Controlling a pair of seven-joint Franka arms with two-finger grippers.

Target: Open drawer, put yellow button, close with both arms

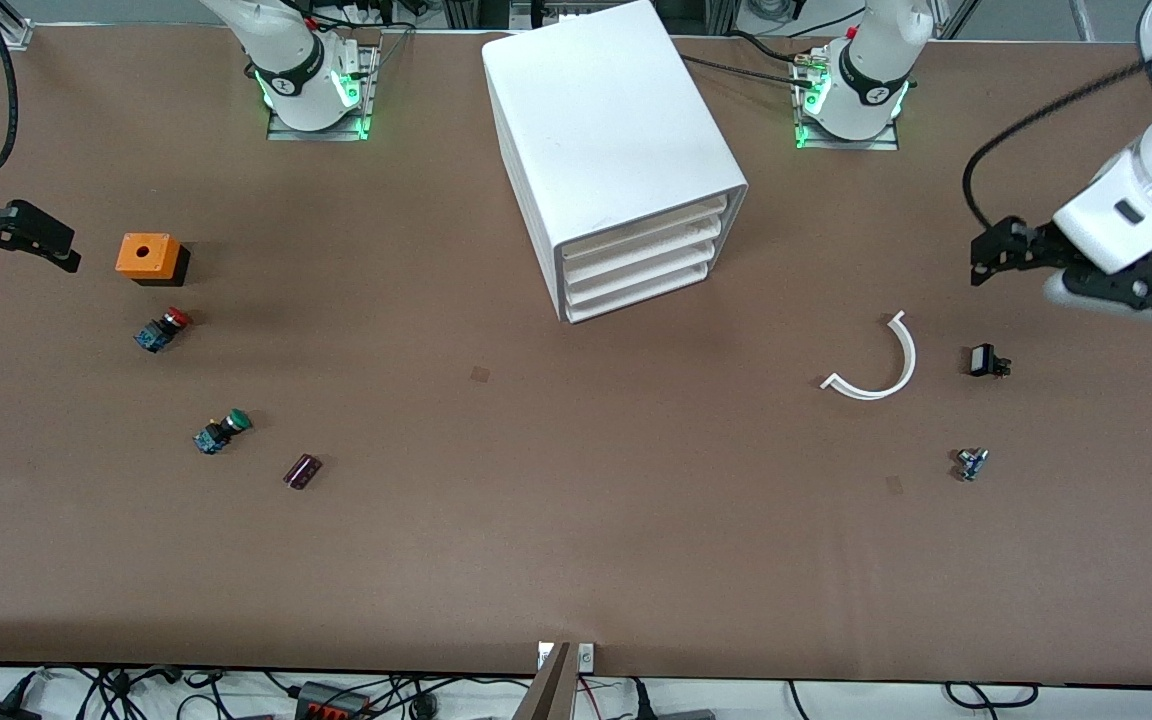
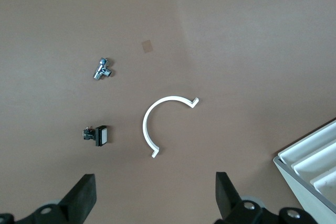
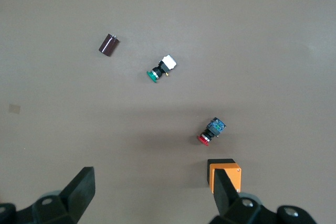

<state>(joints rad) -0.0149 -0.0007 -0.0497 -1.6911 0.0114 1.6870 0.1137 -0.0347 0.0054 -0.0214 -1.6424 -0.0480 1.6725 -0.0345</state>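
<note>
Both arms were raised at the table's ends: left gripper (image 1: 986, 262) and right gripper (image 1: 36, 240), fingers spread, empty. Drawer (image 1: 648, 226) was shut. No writing was readable.

The left gripper (image 1: 986, 255) hangs in the air over the counter (image 1: 576, 540) at the left arm's end, its wrist pointing down and its two black fingers (image 2: 84, 195) spread wide apart with nothing between them. The right gripper (image 1: 41, 245) hovers over the right arm's end of the counter, its fingers (image 3: 81, 187) likewise spread wide and holding nothing. The left arm moves; the right arm waits.
</note>
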